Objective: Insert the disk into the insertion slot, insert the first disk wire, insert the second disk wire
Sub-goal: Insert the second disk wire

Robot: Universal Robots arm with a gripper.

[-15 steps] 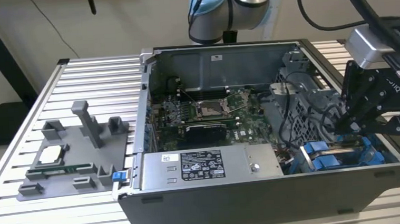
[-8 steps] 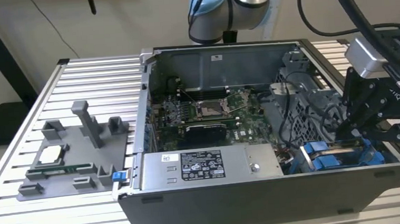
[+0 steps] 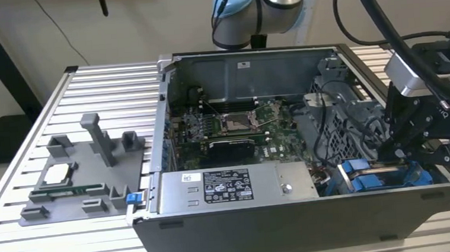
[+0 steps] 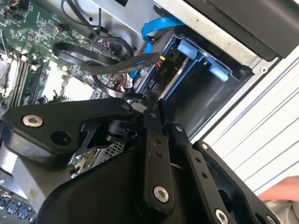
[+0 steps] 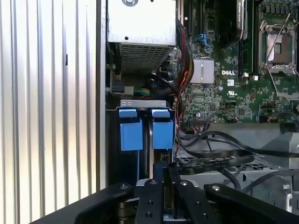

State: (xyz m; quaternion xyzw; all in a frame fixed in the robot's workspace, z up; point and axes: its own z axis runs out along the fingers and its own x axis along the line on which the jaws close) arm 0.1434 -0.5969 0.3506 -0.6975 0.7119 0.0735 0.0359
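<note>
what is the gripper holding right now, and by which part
It cannot be told for sure: the gripper is closed at a black cable plug beside the blue disk caddy, but the contact itself is hidden.

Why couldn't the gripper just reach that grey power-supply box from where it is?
It probably could: the gripper hovers inside the open case, and the power-supply box lies uncovered beside it, with the blue disk caddy in its bay and loose cables between.

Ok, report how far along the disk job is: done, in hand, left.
Done: the disk in its bright blue plastic caddy looks seated in the grey sheet-metal drive bay.
In hand: the black claw, shut, sits at the black wire connector beside the flat blue cable; whether it pinches anything is unclear.
Left: I cannot confirm either wire is plugged in, so both count as open.
</note>
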